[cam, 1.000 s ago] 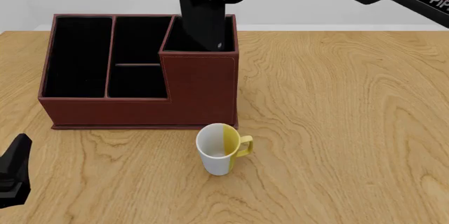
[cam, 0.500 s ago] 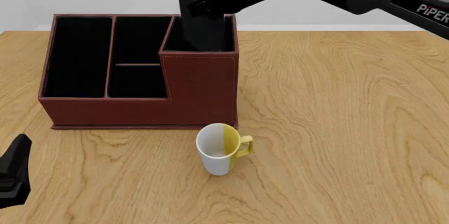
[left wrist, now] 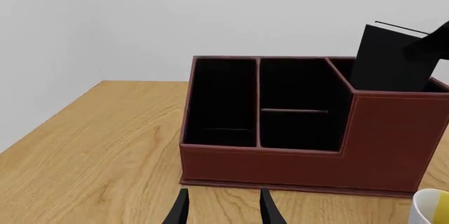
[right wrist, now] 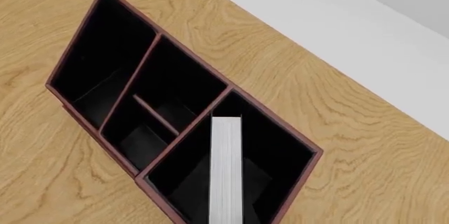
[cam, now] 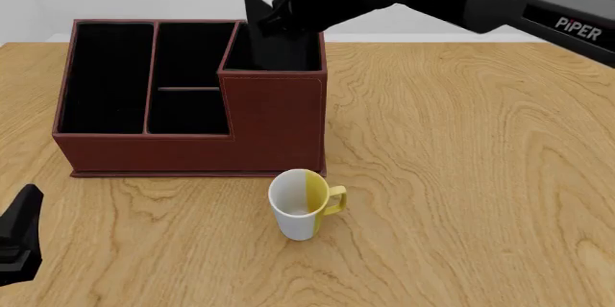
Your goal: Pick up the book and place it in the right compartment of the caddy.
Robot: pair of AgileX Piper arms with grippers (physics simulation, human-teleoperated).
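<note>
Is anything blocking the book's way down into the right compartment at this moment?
Nothing visible. The book stands upright in the right hand with its lower part already inside the right compartment of the caddy. The black floor showing around it looks bare. The mug stands on the table in front of the caddy.

Bright, even, sharp renders; soft shadows, no glare.

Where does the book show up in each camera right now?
Front view: book at top centre, standing in the caddy's tall right compartment, under the right gripper.
Left wrist view: book poking above that compartment.
Right wrist view: white page edge seen end-on.
Shared landmark: the caddy.
</note>
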